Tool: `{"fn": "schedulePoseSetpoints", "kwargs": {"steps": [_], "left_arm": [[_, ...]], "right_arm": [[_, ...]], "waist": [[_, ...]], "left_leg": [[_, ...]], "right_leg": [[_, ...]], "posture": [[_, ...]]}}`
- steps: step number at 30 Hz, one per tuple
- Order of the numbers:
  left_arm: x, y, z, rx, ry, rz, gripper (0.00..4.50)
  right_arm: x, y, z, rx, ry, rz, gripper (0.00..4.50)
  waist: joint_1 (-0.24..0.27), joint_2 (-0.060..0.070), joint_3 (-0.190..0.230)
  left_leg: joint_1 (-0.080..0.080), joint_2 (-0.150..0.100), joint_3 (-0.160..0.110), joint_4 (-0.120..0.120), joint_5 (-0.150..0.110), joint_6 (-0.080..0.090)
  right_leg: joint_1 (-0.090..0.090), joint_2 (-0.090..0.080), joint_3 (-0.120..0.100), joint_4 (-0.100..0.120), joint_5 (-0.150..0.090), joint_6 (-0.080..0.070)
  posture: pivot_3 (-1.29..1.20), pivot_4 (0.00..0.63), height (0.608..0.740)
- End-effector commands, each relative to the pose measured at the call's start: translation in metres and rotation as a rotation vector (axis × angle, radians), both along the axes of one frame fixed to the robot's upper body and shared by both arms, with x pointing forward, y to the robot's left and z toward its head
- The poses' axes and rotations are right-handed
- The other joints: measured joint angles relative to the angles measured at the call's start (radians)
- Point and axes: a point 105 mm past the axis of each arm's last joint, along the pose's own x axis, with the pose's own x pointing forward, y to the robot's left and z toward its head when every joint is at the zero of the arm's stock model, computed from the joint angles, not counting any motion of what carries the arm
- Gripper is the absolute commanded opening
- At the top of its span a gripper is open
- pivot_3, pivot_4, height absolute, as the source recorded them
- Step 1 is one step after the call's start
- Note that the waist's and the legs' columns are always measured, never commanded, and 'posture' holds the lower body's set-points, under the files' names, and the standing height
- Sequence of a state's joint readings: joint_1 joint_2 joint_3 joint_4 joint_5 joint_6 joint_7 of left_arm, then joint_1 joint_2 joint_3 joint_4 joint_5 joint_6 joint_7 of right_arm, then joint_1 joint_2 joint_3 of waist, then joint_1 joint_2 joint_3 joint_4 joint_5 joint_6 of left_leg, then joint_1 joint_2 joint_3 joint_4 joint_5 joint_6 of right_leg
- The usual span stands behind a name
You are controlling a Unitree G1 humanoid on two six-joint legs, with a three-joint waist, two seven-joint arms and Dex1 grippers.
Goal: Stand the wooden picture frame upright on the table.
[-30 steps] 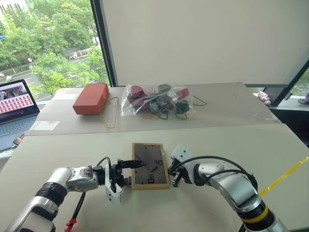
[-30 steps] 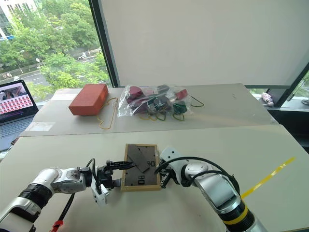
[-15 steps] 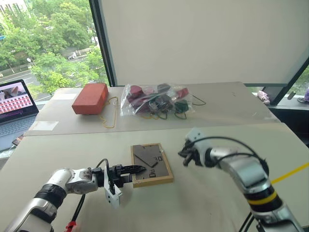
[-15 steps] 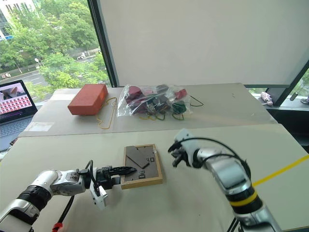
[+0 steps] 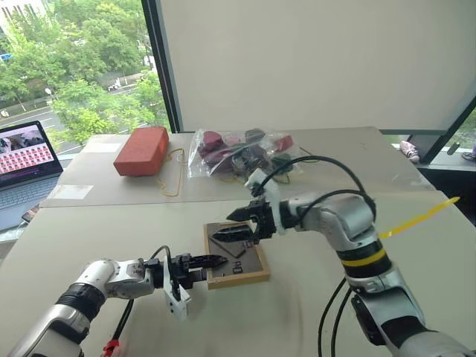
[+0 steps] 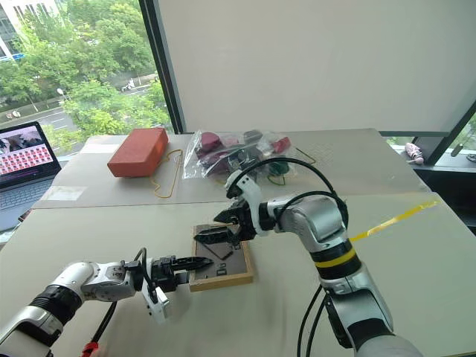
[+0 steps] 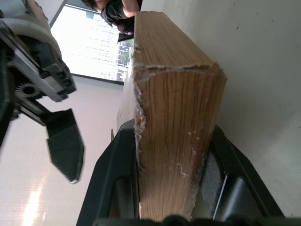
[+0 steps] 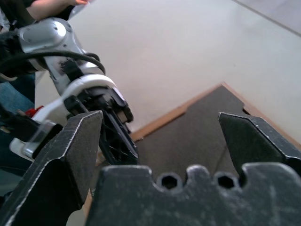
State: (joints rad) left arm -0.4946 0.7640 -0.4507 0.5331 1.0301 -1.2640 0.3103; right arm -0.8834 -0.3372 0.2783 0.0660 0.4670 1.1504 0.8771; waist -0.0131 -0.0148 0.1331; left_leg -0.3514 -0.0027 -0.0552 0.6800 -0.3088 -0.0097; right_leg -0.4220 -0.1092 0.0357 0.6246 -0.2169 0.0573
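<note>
Left eye view: clear plastic bag on the far table holds dark red, green and black items, individually hard to make out; an orange-red block lies beside it and a laptop is cut off at the edge. The wooden picture frame lies back-up on the table, long axis running away from the robot, its near left corner slightly raised. The left gripper is clamped on that corner. The right gripper hovers over the frame's back, jaws spread wide, holding nothing.

Left wrist view: both fingers press the frame's wooden edge; the frame's far end is in view.

Right wrist view: wide-apart fingers span the dark back, easel stand partly hidden.
</note>
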Motion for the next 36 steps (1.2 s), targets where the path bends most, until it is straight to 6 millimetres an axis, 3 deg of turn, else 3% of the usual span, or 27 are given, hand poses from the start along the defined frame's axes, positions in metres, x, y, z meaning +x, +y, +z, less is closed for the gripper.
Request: {"fn": "schedulePoseSetpoints", "kwargs": {"steps": [1, 5, 7, 12, 14, 18, 23, 27, 31, 33, 36], "left_arm": [[-0.009, -0.002, -0.018, 0.053, 0.041, -0.022, 1.16], [-0.011, -0.001, -0.017, 0.048, 0.040, -0.019, 1.16], [-0.011, -0.001, -0.017, 0.046, 0.040, -0.015, 1.16], [-0.011, 0.000, -0.015, 0.047, 0.033, -0.006, 1.16], [-0.011, -0.001, -0.013, 0.045, 0.031, -0.005, 1.16], [-0.011, -0.002, -0.013, 0.043, 0.032, -0.005, 1.16], [-0.010, -0.002, -0.014, 0.042, 0.035, 0.006, 1.16], [-0.010, 0.000, -0.015, 0.042, 0.040, 0.014, 1.16], [-0.010, 0.000, -0.015, 0.043, 0.040, 0.016, 1.16], [-0.010, 0.001, -0.015, 0.036, 0.042, 0.024, 1.16], [-0.009, 0.002, -0.014, 0.032, 0.041, 0.028, 1.16]], "right_arm": [[0.012, 0.006, -0.019, -0.065, -0.014, 0.027, 4.47], [0.008, 0.010, -0.036, -0.083, 0.018, 0.097, 4.47], [-0.007, 0.017, -0.025, -0.017, 0.041, 0.176, 4.47], [-0.045, 0.022, 0.028, 0.216, 0.074, 0.350, 4.47], [-0.047, 0.018, 0.035, 0.233, 0.053, 0.348, 4.47], [-0.038, 0.009, 0.032, 0.201, -0.012, 0.270, 4.47], [-0.016, -0.026, 0.001, -0.018, -0.163, 0.101, 4.47], [-0.005, -0.070, -0.001, -0.079, -0.220, -0.033, 4.47], [-0.003, -0.118, 0.010, -0.173, -0.444, -0.134, 4.47], [-0.016, -0.130, 0.004, -0.306, -0.653, -0.064, 4.47], [-0.045, -0.125, -0.034, -0.564, -0.989, 0.243, 4.47]], "waist": [[-0.002, 0.000, 0.000], [-0.004, 0.001, 0.000], [-0.004, 0.001, 0.000], [-0.005, 0.001, 0.000], [-0.003, 0.001, 0.001], [-0.010, 0.001, 0.001], [-0.011, 0.001, 0.001], [-0.006, 0.001, 0.001], [-0.004, 0.001, 0.001], [-0.002, 0.001, 0.001], [-0.006, 0.001, 0.001]], "left_leg": [[0.000, 0.000, 0.000, 0.000, 0.000, 0.000], [0.001, 0.000, 0.000, 0.000, 0.000, 0.000], [0.001, 0.000, 0.000, 0.000, 0.000, 0.000], [-0.001, 0.000, 0.000, 0.000, 0.000, 0.000], [-0.002, 0.000, -0.001, 0.000, 0.000, 0.000], [-0.002, 0.000, -0.001, 0.000, 0.000, 0.000], [-0.003, 0.000, 0.000, -0.001, 0.000, 0.000], [-0.002, 0.000, 0.000, 0.000, 0.000, 0.000], [-0.002, 0.000, 0.001, 0.000, 0.000, 0.000], [-0.002, 0.000, 0.001, -0.001, 0.000, 0.000], [-0.001, 0.001, 0.002, -0.001, 0.000, 0.000]], "right_leg": [[0.000, 0.000, 0.000, 0.000, 0.000, 0.000], [0.000, 0.000, 0.000, 0.001, 0.000, 0.000], [0.000, 0.000, 0.000, 0.001, 0.000, 0.000], [-0.002, 0.000, 0.000, 0.001, 0.000, 0.000], [-0.003, 0.000, 0.000, 0.001, 0.000, 0.000], [-0.004, 0.000, -0.001, 0.001, 0.000, 0.000], [-0.004, 0.000, -0.001, 0.000, 0.000, 0.000], [-0.003, 0.000, -0.001, 0.000, 0.000, 0.000], [-0.003, -0.001, 0.000, 0.000, 0.000, 0.000], [-0.003, 0.000, -0.001, 0.000, 0.000, 0.000], [-0.003, -0.001, 0.000, -0.001, -0.001, 0.001]], "posture": [[0.00, 0.150, 0.740], [0.00, 0.150, 0.740], [0.00, 0.150, 0.740], [0.00, 0.150, 0.740], [0.00, 0.150, 0.740], [0.00, 0.150, 0.740], [0.00, 0.150, 0.740], [0.00, 0.150, 0.740], [0.00, 0.150, 0.740], [0.00, 0.150, 0.740], [0.00, 0.150, 0.740]]}}
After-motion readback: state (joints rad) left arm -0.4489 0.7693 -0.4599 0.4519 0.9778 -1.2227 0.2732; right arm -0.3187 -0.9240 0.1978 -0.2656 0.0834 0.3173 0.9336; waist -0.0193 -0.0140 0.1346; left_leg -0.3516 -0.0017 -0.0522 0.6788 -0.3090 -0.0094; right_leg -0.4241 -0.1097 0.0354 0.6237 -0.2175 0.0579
